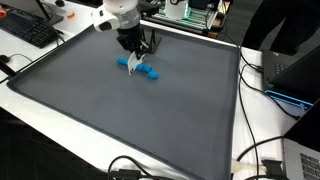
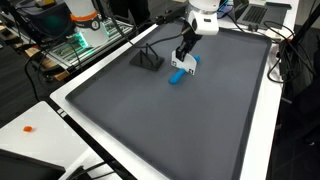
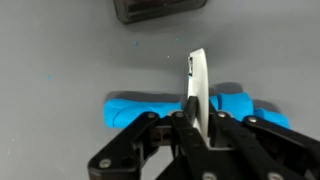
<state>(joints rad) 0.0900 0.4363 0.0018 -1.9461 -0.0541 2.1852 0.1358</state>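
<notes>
My gripper [image 3: 197, 118] is shut on a thin white flat blade [image 3: 197, 75] that points down from the jaws. Its lower end is on or just over a blue soft-looking strip [image 3: 140, 108] lying on the grey mat [image 3: 70, 60]; I cannot tell whether they touch. The blue shows on both sides of the blade. In both exterior views the gripper [image 1: 135, 52] [image 2: 187, 48] hangs over the blue pieces [image 1: 150, 74] [image 2: 180, 73] near the mat's far part. The blade shows under the fingers [image 1: 133, 66] [image 2: 186, 62].
A small black block [image 3: 160, 8] [image 2: 148, 58] sits on the mat just beyond the blue strip. The mat has a dark raised border [image 1: 120, 135]. A keyboard [image 1: 30, 30] and cables [image 1: 262, 150] lie outside the mat.
</notes>
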